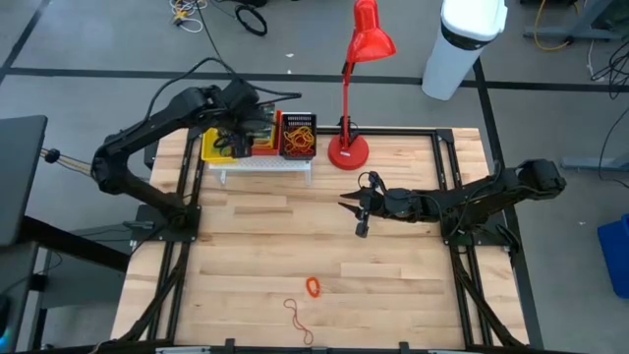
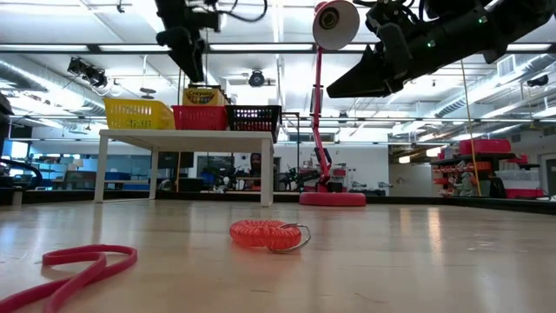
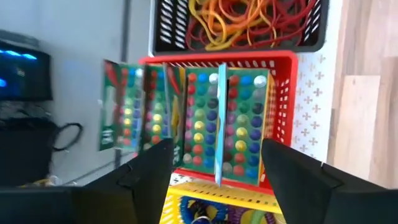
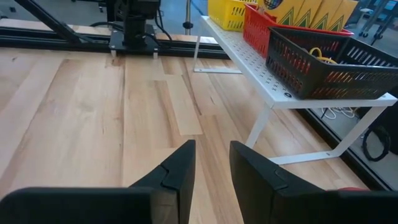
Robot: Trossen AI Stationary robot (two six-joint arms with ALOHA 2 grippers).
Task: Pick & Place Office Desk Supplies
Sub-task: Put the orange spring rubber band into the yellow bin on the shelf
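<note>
The left claw [image 1: 239, 133] hangs over the red basket [image 3: 283, 106] on the white rack [image 1: 263, 165] at the bench's [image 1: 295, 246] far left, fingers spread and holding nothing; crayon boxes [image 3: 217, 121] stand upright in that basket directly beneath it. The right claw [image 1: 360, 208] hovers mid-bench, fingers close together with a gap, empty. The coiled red band [image 1: 314, 287] and a red loop [image 1: 298, 320] lie on the near bench, nearer the right claw, so that arm looks better placed to fetch them.
</note>
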